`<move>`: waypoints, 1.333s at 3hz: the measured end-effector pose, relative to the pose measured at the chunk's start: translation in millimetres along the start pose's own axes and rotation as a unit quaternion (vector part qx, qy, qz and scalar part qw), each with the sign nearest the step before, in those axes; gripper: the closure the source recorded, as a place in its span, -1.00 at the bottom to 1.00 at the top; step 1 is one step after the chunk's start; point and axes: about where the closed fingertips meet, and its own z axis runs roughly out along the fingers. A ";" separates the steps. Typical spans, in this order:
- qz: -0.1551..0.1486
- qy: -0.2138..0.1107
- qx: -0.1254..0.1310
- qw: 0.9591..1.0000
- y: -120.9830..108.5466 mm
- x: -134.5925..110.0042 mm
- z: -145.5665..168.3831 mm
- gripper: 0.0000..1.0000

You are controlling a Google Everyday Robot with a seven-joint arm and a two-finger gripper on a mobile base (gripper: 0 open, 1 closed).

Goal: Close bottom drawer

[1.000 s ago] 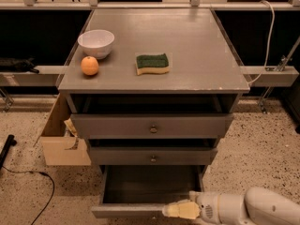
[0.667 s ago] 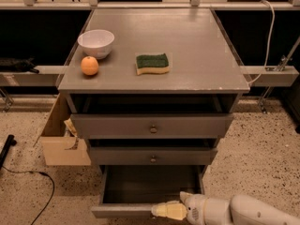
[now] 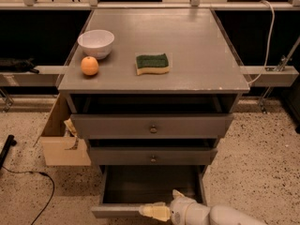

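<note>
Camera view: bottom drawer (image 3: 117, 212) stands pulled open at six o'clock under the grey cabinet (image 3: 187, 46); gripper (image 3: 154, 212) sits at its front panel, toward five o'clock, claw's opening impossible to tell.

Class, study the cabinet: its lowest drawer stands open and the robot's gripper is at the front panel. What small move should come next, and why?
Probably a straight push toward the cabinet. The bottom drawer is pulled well out, its dark box exposed, and the gripper sits low against the middle of its front panel, so it looks well placed to slide it in.
</note>
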 end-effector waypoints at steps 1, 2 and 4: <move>0.015 -0.020 0.072 0.997 -39.6 -0.8 9.3 -1.00; 0.069 -0.041 0.161 0.984 -109.8 -2.0 -10.1 -1.00; 0.124 -0.015 0.270 0.955 -194.1 37.8 -86.4 -1.00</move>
